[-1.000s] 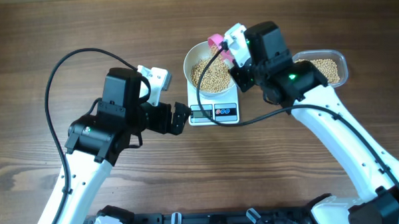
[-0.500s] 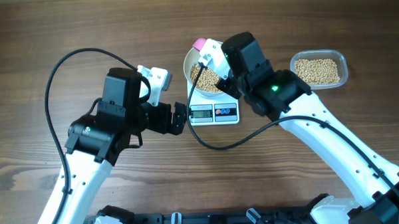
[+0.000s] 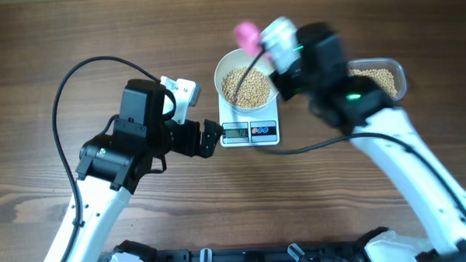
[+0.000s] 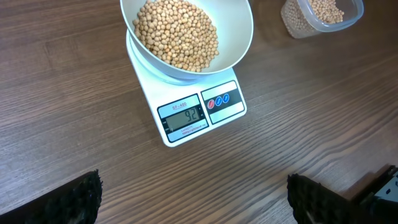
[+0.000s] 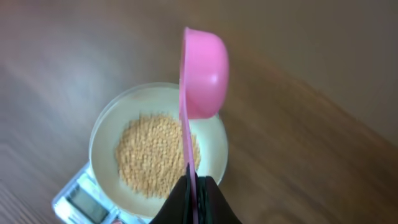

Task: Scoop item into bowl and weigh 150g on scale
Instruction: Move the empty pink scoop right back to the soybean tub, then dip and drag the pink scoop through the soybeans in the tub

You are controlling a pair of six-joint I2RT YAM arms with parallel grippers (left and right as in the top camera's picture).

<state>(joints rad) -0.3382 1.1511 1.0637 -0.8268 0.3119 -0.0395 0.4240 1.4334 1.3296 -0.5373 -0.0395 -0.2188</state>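
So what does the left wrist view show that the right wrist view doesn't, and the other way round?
Only the left wrist view: the display and three round buttons on the scale, sharp; the clear tub at upper right; the open left gripper at the bottom edge. Only the right wrist view: the pink scoop, turned on its side above the rim of the bowl, handle pinched in the shut right gripper. Both: the bowl of beans on the scale, on the wooden table, though blurred in the right wrist view.

White bowl (image 4: 241, 38) of beans (image 4: 177, 34) on scale (image 4: 186, 118), tub (image 4: 352, 15) nearby
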